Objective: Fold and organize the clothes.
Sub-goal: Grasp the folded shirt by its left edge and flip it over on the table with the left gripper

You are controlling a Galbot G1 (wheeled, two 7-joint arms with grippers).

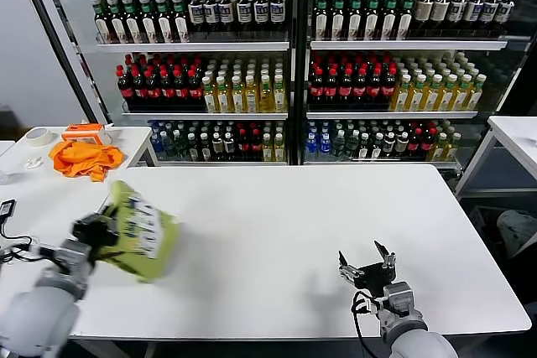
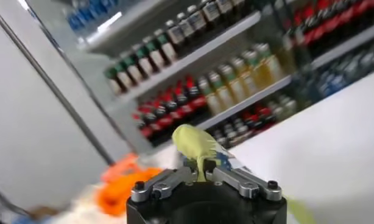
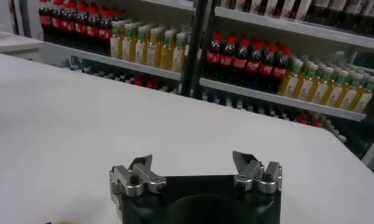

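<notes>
The lime-green T-shirt, folded into a compact bundle with a white printed patch showing, hangs lifted above the left part of the white table. My left gripper is shut on its edge; in the left wrist view the green fabric is pinched between the fingers. My right gripper is open and empty just above the table near its front right edge; in the right wrist view its fingers stand wide apart with only bare tabletop between them.
An orange garment, a tape roll and an orange-and-white box lie on a side table at the far left. Drink shelves stand behind the table. Another white table stands at the right.
</notes>
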